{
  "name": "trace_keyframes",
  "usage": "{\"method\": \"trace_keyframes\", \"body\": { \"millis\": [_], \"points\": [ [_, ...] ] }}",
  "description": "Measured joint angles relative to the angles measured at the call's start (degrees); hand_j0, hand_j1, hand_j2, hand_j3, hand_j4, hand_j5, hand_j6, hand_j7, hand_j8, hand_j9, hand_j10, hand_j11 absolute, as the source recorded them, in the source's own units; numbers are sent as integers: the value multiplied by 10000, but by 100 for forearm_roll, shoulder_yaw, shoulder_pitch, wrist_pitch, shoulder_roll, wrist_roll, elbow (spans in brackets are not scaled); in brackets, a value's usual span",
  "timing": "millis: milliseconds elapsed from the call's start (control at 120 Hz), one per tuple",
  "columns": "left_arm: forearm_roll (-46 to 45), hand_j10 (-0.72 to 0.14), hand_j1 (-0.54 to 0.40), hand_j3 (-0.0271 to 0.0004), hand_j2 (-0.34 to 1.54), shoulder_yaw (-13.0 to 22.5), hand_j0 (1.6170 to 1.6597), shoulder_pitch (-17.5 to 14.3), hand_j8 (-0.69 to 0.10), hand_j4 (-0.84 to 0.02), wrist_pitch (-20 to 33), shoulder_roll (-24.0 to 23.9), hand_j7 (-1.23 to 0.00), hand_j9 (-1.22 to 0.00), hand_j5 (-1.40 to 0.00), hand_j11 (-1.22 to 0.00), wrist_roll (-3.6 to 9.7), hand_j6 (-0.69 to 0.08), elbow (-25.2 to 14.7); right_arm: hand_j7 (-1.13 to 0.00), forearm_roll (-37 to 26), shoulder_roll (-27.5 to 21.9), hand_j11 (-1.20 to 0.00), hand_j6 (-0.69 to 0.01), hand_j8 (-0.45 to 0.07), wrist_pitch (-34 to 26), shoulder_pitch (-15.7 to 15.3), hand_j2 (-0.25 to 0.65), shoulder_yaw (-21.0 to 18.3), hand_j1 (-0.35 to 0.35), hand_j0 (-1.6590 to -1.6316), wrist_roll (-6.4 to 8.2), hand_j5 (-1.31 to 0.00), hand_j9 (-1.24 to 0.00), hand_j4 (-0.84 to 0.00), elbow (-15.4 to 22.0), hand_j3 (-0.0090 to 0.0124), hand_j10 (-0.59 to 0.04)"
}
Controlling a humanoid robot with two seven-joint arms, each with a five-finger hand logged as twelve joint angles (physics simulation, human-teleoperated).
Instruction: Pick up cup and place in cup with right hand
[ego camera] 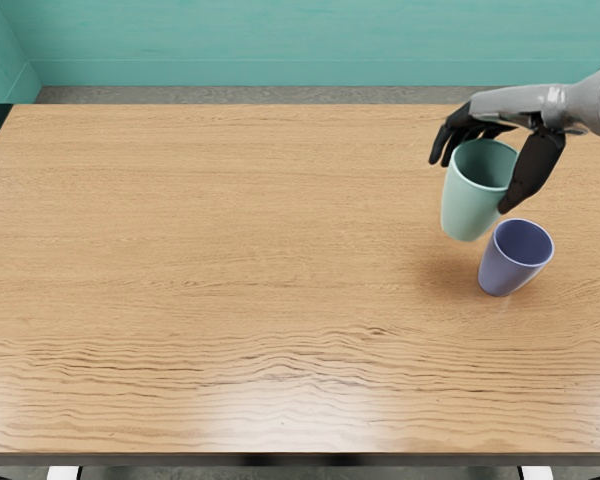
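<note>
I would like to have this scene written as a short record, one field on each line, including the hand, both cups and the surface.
active hand: right hand
grasp: closed around the green cup, thumb at one side
green cup: mouth up, appears raised off the table
other cup: blue-purple cup, mouth up, on the table
nesting: not done, cups separate
surface: wood-grain table
left hand: not in view

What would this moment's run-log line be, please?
right hand grips green cup | blue cup on table | cups not nested | left hand unseen
</note>
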Motion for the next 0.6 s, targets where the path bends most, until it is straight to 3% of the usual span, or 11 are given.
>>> {"method": "trace_keyframes", "body": {
  "millis": [100,125,225,367,450,600],
  "points": [
    [0,-1,3491,0,0,0,16581,0,-2,-2,0,0,0,0,0,0,0,-3,0,-5777,20,-175,-5729,-3933,-3004,11,-3,-729,19,355,-16536,0,-5889,-5741,-4351,1,-10,-3494],
    [0,-1,3491,0,0,0,16581,0,-2,-2,0,0,0,0,0,0,0,-2,0,-5773,22,-224,-5734,-3902,-2966,14,-5,-641,19,409,-16539,0,-5884,-5746,-4349,1,-1,-3458],
    [0,-1,3490,0,0,0,16581,0,-2,-2,0,0,0,0,0,0,0,-2,0,-5748,28,-351,-5727,-3772,-2827,20,-60,-394,11,610,-16547,0,-5845,-5747,-4345,-2,-2,-3296],
    [0,-2,3491,0,0,0,16581,0,-2,-2,0,0,0,0,-1,0,0,-3,0,-5664,39,-532,-5621,-3772,-2815,21,-167,-660,4,565,-16546,-1,-5765,-5675,-4280,-5,-13,-3314],
    [0,-1,3490,0,0,0,16581,0,-2,-2,0,0,-1,0,-1,0,0,-2,0,-5634,95,-721,-5585,-3793,-2851,23,-191,-371,3,646,-16552,0,-5716,-5615,-4276,-6,1,-3332],
    [0,-1,3490,0,1,0,16581,0,-2,-2,0,0,-1,-1,-1,-1,0,-2,0,-5603,151,-846,-5573,-3740,-2809,25,-231,-331,-11,714,-16556,1,-5675,-5564,-4268,-6,-2,-3270]
  ]
}}
